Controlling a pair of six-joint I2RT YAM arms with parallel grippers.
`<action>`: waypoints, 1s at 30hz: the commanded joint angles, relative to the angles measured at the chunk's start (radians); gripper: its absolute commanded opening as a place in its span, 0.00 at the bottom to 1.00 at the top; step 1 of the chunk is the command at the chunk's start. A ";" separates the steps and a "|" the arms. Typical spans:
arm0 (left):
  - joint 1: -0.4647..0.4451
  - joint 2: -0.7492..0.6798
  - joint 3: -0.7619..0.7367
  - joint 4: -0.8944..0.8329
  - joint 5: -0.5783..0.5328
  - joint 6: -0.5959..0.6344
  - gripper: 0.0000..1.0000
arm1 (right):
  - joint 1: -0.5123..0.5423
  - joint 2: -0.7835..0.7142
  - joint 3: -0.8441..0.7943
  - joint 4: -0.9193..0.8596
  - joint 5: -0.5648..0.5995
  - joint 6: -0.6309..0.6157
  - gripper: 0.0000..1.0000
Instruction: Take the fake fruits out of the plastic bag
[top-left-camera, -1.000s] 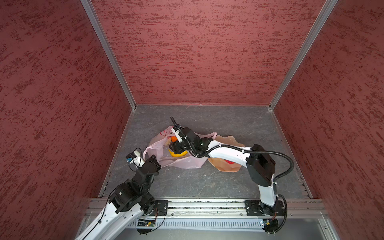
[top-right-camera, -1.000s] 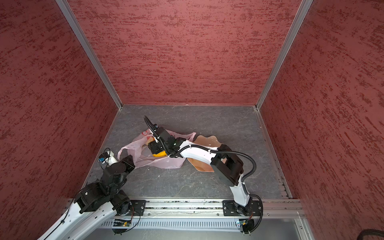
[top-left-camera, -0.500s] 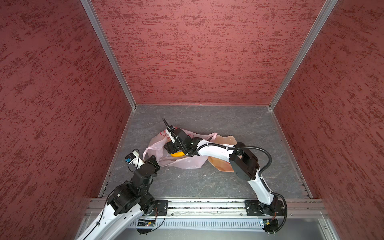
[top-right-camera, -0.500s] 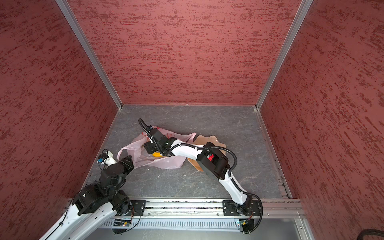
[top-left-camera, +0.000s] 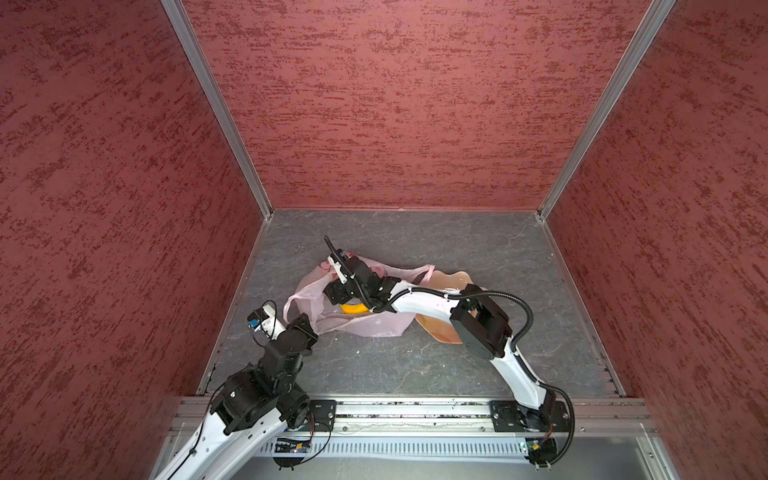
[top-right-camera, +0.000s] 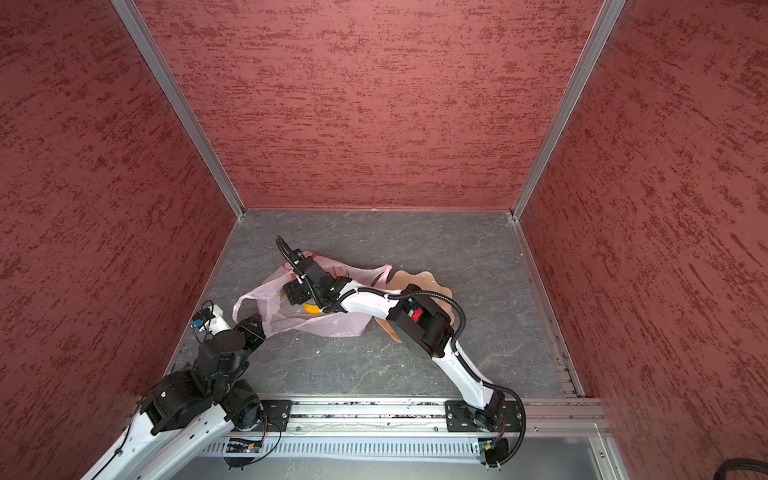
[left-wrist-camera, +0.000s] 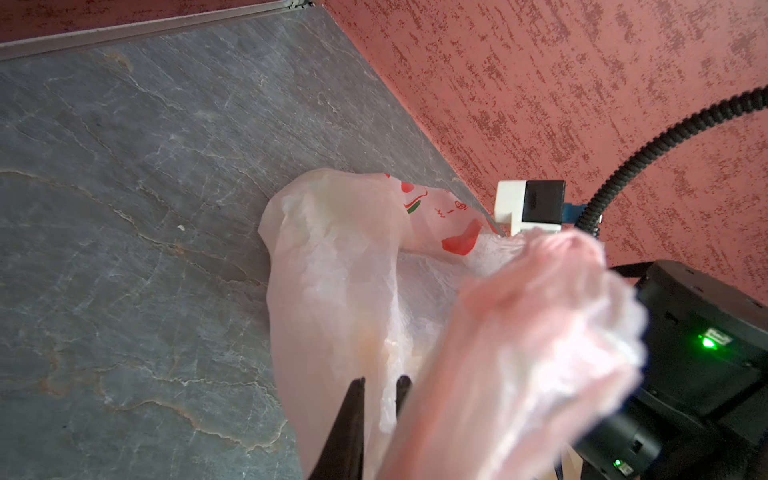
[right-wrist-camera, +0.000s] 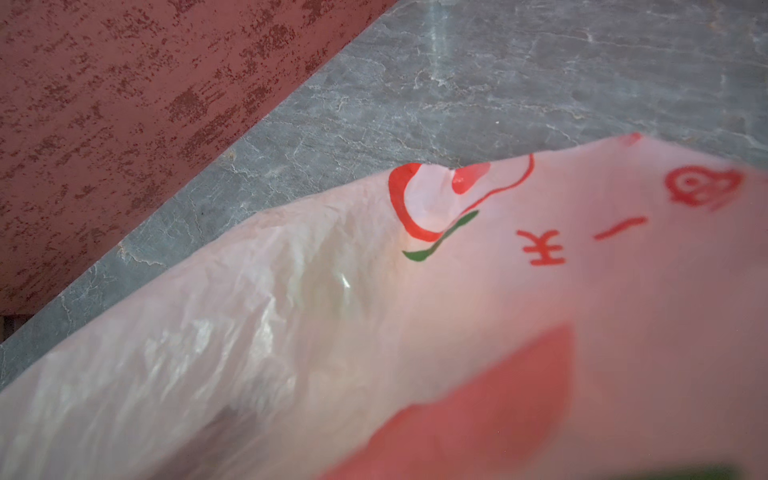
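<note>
While the plastic bag (top-left-camera: 376, 328) lies crumpled on the desk (top-left-camera: 436, 370), one edge of its mouth is held up by the left hand (left-wrist-camera: 380, 384), whose fingers (left-wrist-camera: 351, 415) stand narrow with a fold of pink film pinched between them. The right hand (top-right-camera: 296, 293) is reached into that mouth from the side of the bag opposite the pinch. Its jaws stand wide, though film fills the right wrist view and only a dark body is shown in both top views. A yellow fruit (top-left-camera: 352, 309) is seen inside the bag, just beside the right hand; other fruits cannot be made out through the film. A peach wavy-edged dish (top-left-camera: 459, 277) lies just beside the bag on the side away from the pinch, partly under the right arm.

The step in hand is judged to be the reach for a fruit inside the bag. It would be done well if the pinched edge were lifted and drawn away from the bag's middle, so that the mouth is pulled taut and open. The jaws should be spread over the yellow fruit alone, with no film caught between finger and fruit. A light close is advised, since the smooth toy may slip. Withdrawal straight out through the mouth is also advised, lest the film be dragged.
</note>
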 joint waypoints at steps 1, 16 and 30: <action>0.002 -0.020 0.014 -0.054 0.004 -0.017 0.17 | -0.013 0.041 0.059 0.062 0.021 -0.032 0.83; 0.000 -0.030 -0.001 -0.078 0.016 -0.029 0.17 | -0.042 0.133 0.162 0.080 0.015 -0.064 0.87; 0.000 -0.035 -0.004 -0.073 0.023 -0.025 0.17 | -0.048 0.222 0.276 0.014 0.001 -0.058 0.84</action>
